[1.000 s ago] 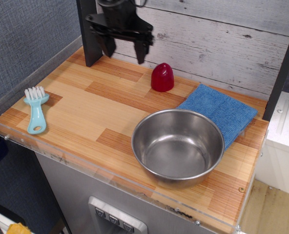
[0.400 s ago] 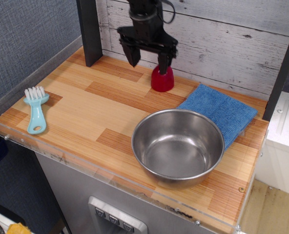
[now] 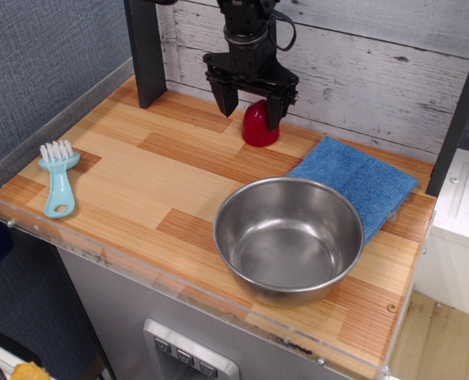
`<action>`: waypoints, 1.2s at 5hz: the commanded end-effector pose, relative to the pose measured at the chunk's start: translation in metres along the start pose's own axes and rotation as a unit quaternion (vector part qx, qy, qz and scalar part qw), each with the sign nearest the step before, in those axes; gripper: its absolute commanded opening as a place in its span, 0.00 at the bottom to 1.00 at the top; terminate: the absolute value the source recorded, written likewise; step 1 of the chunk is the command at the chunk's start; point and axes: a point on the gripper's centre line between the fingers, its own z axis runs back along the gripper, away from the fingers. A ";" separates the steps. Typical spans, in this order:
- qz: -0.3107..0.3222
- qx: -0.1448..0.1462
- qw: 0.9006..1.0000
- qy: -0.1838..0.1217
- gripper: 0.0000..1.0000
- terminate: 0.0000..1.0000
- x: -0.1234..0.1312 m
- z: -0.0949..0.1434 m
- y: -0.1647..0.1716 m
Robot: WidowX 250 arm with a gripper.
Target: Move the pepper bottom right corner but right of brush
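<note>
The pepper (image 3: 257,128) is a small glossy dark-red dome standing upright at the back of the wooden table, near the plank wall. My gripper (image 3: 252,112) hangs right over it with the jaws open, one finger to its left and one at its right, the tips around its top. The pepper rests on the table. The light-blue brush (image 3: 59,178) with white bristles lies near the left front edge, far from the gripper.
A steel bowl (image 3: 288,236) stands at the front right. A blue cloth (image 3: 355,182) lies behind it on the right. A dark post (image 3: 145,49) stands at the back left. The wooden table (image 3: 147,178) has a clear raised rim along its front.
My gripper has moved right from the back left and come down over the pepper, its open fingers now on either side of the pepper's top. The pepper has moved slightly to the left.
</note>
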 end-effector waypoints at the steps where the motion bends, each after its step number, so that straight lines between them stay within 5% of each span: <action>1: -0.009 -0.003 1.000 -0.003 1.00 0.00 0.009 0.001 -0.004; 2: -0.004 -0.005 1.000 -0.006 0.00 0.00 0.010 0.000 -0.007; 4: -0.010 -0.005 1.000 -0.011 0.00 0.00 0.007 0.007 -0.007; 6: 0.000 -0.018 1.000 -0.023 0.00 0.00 -0.003 0.047 0.001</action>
